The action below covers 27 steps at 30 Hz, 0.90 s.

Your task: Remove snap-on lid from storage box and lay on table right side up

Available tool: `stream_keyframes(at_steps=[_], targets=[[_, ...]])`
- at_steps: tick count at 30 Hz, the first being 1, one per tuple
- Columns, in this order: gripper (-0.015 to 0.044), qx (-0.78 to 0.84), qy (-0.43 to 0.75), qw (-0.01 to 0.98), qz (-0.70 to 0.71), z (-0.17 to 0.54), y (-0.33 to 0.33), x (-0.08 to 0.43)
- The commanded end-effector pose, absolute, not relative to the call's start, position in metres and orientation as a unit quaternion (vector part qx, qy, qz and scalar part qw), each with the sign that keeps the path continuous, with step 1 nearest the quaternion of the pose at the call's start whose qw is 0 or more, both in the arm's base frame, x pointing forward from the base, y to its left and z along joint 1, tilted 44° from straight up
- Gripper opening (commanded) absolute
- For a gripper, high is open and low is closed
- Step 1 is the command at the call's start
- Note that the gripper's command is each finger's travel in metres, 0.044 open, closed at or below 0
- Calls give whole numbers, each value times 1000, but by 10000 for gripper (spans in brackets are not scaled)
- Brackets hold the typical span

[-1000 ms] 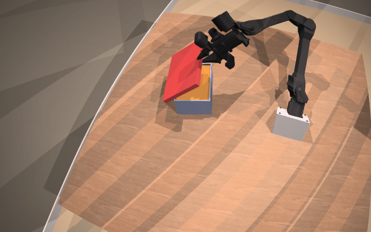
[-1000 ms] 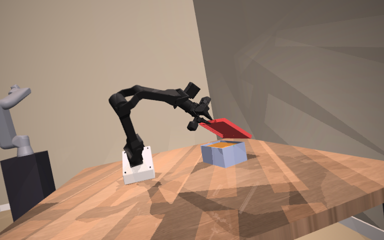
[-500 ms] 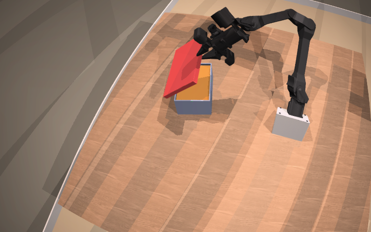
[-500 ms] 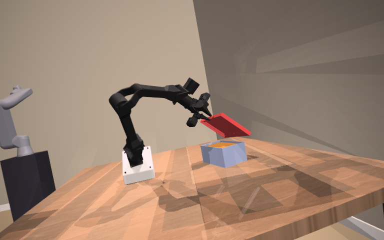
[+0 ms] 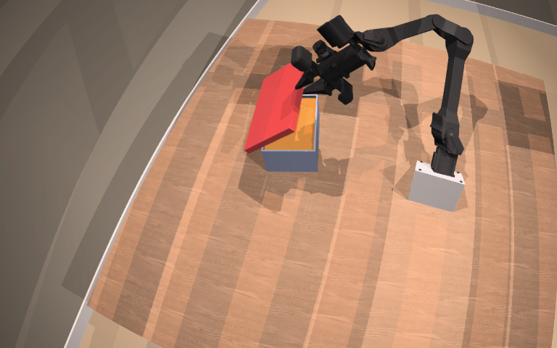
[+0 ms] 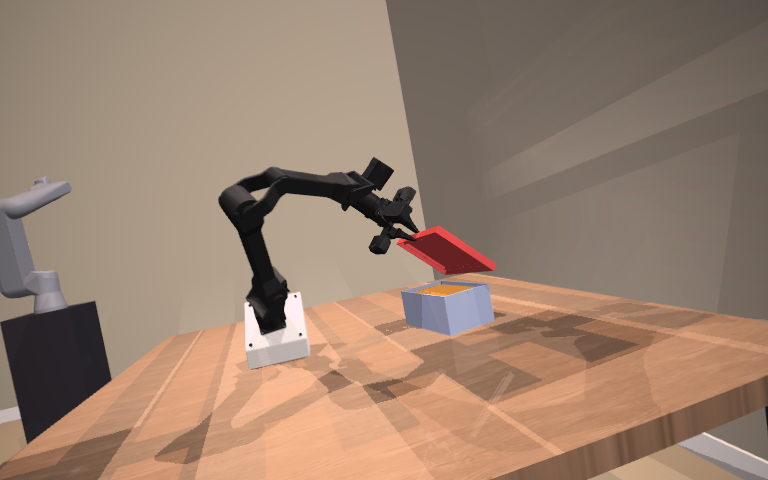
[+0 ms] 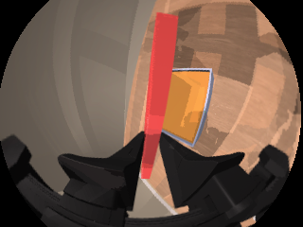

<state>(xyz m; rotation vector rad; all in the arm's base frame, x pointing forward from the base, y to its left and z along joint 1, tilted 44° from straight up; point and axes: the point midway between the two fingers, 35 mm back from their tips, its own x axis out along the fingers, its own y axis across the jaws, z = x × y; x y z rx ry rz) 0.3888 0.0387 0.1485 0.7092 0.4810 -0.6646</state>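
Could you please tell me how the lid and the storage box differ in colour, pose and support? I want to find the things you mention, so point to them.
The lid point(image 5: 275, 102) point(image 6: 453, 251) point(image 7: 163, 71) is red, while the storage box point(image 5: 290, 161) point(image 6: 472, 308) point(image 7: 204, 113) is blue-grey with an orange interior. The lid is tilted, whereas the box sits level. The lid is held in the air by the jaws at one edge; the box stands on the table point(image 5: 246, 266) point(image 6: 339, 430) point(image 7: 232, 99). Both have a four-sided outline.
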Motion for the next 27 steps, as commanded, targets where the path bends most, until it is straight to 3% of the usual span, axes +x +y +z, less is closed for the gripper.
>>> stream_keyframes(at_steps=[1, 27], targets=[[0, 338, 229, 857, -315, 142, 46, 386], [0, 339, 230, 856, -315, 108, 84, 373]])
